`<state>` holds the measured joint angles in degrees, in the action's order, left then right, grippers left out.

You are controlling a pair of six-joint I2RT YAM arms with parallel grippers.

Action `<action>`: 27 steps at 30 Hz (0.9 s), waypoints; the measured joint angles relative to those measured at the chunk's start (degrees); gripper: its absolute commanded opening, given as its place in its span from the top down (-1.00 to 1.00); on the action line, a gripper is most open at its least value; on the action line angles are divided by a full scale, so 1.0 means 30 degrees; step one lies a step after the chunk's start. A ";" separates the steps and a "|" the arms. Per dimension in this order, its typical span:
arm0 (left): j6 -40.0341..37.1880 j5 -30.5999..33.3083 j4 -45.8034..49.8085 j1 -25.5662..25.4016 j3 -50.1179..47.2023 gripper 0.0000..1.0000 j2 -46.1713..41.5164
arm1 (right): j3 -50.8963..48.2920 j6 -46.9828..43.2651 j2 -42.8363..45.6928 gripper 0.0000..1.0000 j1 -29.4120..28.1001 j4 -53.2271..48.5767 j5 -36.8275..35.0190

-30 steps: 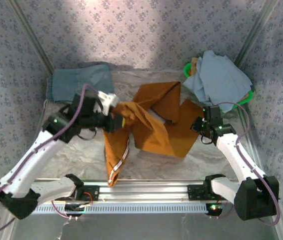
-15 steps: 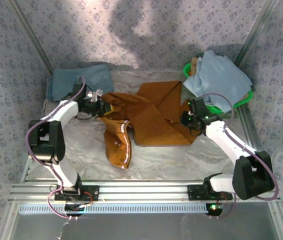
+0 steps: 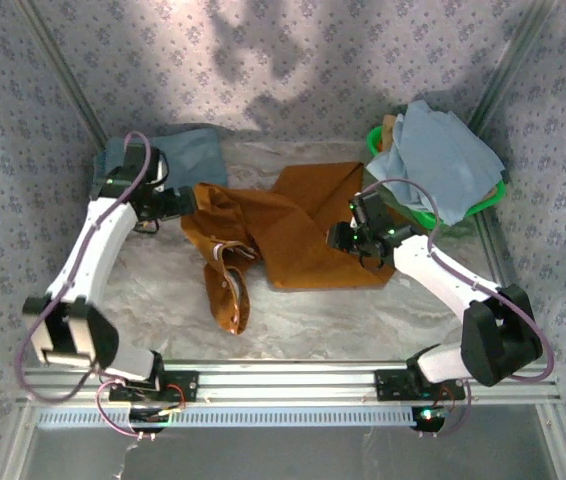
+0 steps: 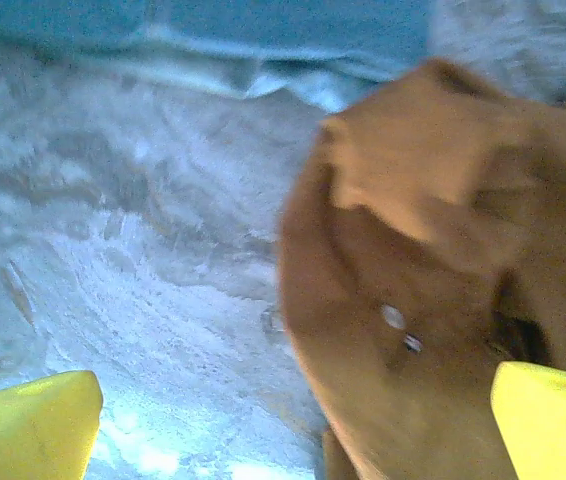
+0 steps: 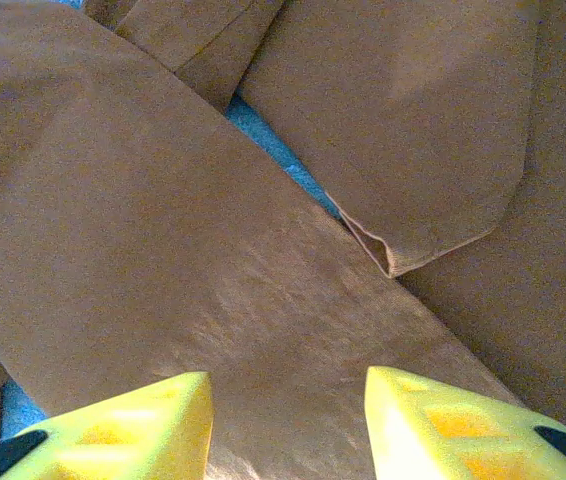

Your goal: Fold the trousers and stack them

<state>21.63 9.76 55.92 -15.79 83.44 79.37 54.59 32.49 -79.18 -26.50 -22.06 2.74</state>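
I have just let go on both sides. My left pincer (image 3: 185, 203) stands wide at ten o'clock and my right pincer (image 3: 341, 237) partly apart at three o'clock, both empty. The trousers (image 3: 283, 235) now lie rumpled at the centre of the counter (image 3: 153, 290), so I think they need a fresh grasp before folding.

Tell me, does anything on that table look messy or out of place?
Yes. The orange trousers lie in a crumpled heap mid-table, legs crossed over each other and the waist end twisted toward the near edge, not folded. At the far right, pale blue cloth spills over the rim of a green basket.
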 measured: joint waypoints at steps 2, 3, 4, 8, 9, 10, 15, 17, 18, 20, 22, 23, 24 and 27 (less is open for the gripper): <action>-0.0080 0.1603 0.0882 -0.3191 0.1683 -0.99 0.0000 | 0.0000 -0.0189 0.0000 -0.01 0.0022 0.0000 0.0007; -0.0306 0.2251 0.1202 -0.4881 0.2841 -0.98 0.0634 | 0.0000 -0.0240 0.0000 -0.02 0.0044 0.0000 0.0015; -0.0612 0.2863 0.1494 -0.6251 0.3963 -0.98 0.1596 | 0.0000 -0.0299 0.0000 -0.05 0.0102 0.0000 0.0015; -0.2484 0.5523 0.2477 -0.9828 0.7366 -0.95 0.6331 | -0.0007 -0.0503 0.0000 -0.16 0.0474 0.0000 0.0087; -0.2958 0.6142 0.2769 -1.0448 0.7752 -0.91 0.7854 | -0.0036 -0.0561 0.0015 -0.18 0.0576 0.0007 0.0160; -0.3388 0.6492 0.2965 -1.0892 0.7759 -0.89 0.9056 | -0.0138 -0.0568 0.0073 -0.18 0.0692 0.0015 0.0240; -0.4947 0.6783 0.4189 -1.1672 0.5763 -0.87 1.2167 | -0.1122 -0.0568 0.0772 -0.21 0.1158 0.0000 0.0488; -0.5297 0.6783 0.4772 -1.1730 0.5377 -0.86 1.2182 | -0.1355 -0.0568 0.0903 -0.22 0.1311 0.0000 0.0561; -0.5435 0.6834 0.4925 -1.1737 0.5377 -0.85 1.2145 | -0.1428 -0.0568 0.0933 -0.22 0.1377 0.0000 0.0605; -0.5588 0.6994 0.4932 -1.1795 0.5348 -0.76 1.2087 | -0.1515 -0.0568 0.0933 -0.22 0.1472 0.0007 0.0678; -0.5727 0.7614 0.4896 -1.1912 0.5034 -0.54 1.2065 | -0.1632 -0.0568 0.0933 -0.22 0.1508 0.0015 0.0758; -0.5668 0.8021 0.4852 -1.1919 0.4816 -0.42 1.2065 | -0.1690 -0.0568 0.0933 -0.22 0.1530 0.0015 0.0809; -0.5639 0.8429 0.4794 -1.1919 0.4517 -0.30 1.2065 | -0.1727 -0.0561 0.0933 -0.21 0.1545 0.0015 0.0874; -0.5515 0.9384 0.4583 -1.1788 0.3730 -0.08 1.2065 | -0.1778 -0.0561 0.0947 -0.21 0.1566 0.0015 0.0896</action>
<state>5.08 37.91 69.67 -51.16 94.63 115.57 49.25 30.81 -76.34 -21.80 -22.02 5.43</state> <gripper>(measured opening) 0.593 0.607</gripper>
